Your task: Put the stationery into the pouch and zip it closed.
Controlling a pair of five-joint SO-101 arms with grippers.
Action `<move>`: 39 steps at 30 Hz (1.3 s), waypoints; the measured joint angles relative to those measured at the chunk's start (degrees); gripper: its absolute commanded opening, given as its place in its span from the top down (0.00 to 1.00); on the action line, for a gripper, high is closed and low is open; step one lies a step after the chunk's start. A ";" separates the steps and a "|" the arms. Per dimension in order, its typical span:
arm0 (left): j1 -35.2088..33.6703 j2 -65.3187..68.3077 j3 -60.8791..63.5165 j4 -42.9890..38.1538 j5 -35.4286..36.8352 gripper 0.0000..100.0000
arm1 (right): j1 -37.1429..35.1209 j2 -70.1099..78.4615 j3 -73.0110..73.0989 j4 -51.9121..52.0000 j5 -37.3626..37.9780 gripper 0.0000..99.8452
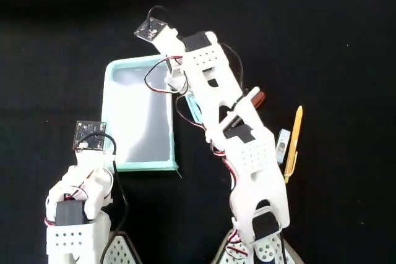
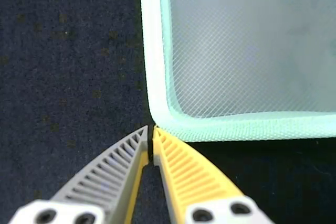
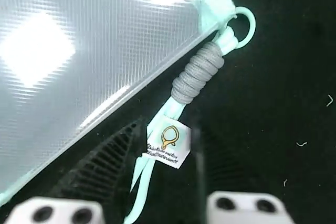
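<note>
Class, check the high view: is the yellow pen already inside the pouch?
No, the yellow pen lies on the black table, outside the pouch.

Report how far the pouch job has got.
Done: nothing yet. The yellow pen, marker and small white item lie on the table beside the pouch. In hand: the right pincer is open astride the pouch's cord; the left pincer is shut at its corner. Left: load everything, zip.
</note>
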 measured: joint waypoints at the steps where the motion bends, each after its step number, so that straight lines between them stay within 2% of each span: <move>1: 0.00 0.00 0.00 0.00 0.00 0.97 | 0.00 0.44 -0.18 0.00 0.00 0.69; 4: 0.00 0.00 0.00 0.00 0.00 0.97 | -0.09 2.90 -0.97 -0.35 0.00 0.66; 15: 0.00 0.00 0.00 0.00 0.00 0.97 | -0.09 8.79 -0.97 -6.24 0.18 0.67; 17: 0.00 0.00 0.00 0.00 0.00 0.97 | -0.09 8.79 -0.97 -6.33 0.18 0.74; 20: 0.00 0.00 0.00 0.00 0.00 0.97 | -0.09 8.97 -1.58 -5.27 0.09 0.97; 21: 0.00 0.00 0.00 0.00 0.00 0.97 | -0.09 8.97 -2.11 -4.84 0.09 0.99; 23: 0.00 0.00 0.00 0.00 0.00 0.97 | -0.09 9.05 -3.08 -4.04 0.09 0.96; 24: 0.00 0.00 0.00 0.00 0.00 0.97 | -0.09 9.05 -3.69 -3.25 0.09 0.99; 35: 0.00 0.00 0.00 0.00 0.00 0.97 | 2.46 9.05 -17.14 18.37 0.35 0.99; 39: 0.00 0.00 0.00 0.00 0.00 0.97 | 3.43 9.05 -18.29 22.33 0.35 0.99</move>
